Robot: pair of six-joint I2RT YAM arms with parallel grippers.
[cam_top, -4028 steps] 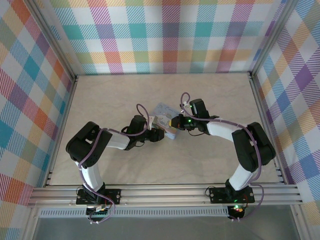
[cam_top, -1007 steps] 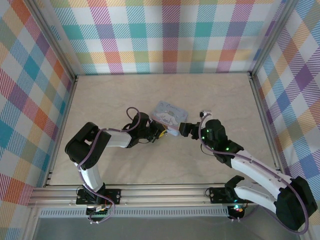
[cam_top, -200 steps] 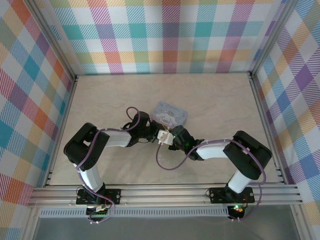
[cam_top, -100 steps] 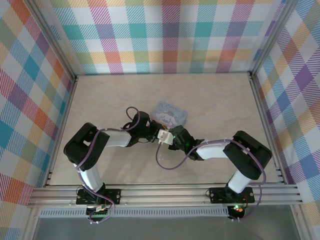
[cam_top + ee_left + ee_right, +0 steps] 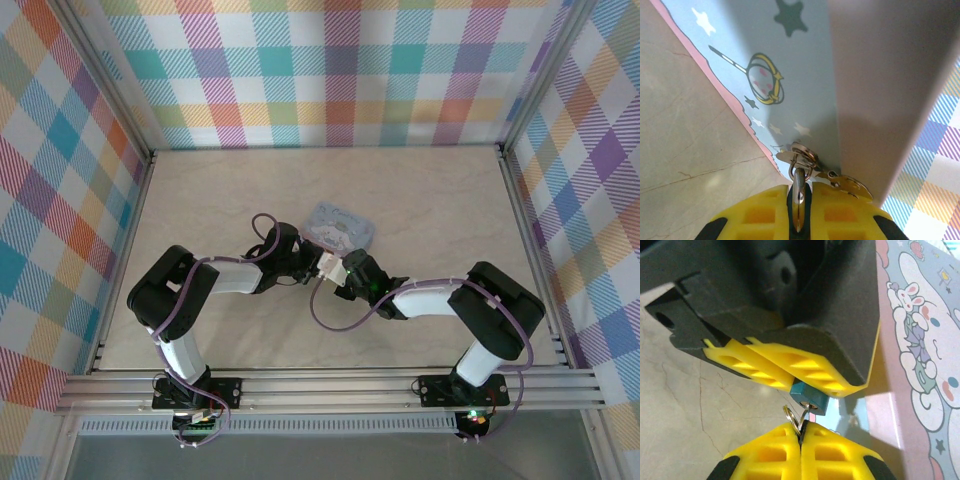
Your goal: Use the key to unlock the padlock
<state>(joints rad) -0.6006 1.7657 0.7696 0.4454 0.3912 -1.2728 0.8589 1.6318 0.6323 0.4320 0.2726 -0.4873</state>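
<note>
Closing over the last second, the right gripper (image 5: 801,435) now pinches the key (image 5: 803,420), its tip at the keyhole of the padlock (image 5: 809,398), which the left gripper (image 5: 800,212) clamps at the near edge of the tin (image 5: 340,224); turning the key and freeing the shackle look still to do

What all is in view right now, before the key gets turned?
padlock: one, blue body, clamped in the left gripper, right beside the tin.
key: one, thin metal, pinched by the right gripper, tip at the padlock's underside.
tin: one, pale blue with cartoon print, mid-table, just beyond both grippers.
table: one, beige marbled.
walls: three, pastel checks, around the table.
left gripper: one, yellow fingers, shut on the padlock.
right gripper: one, yellow fingers, shut on the key.
</note>
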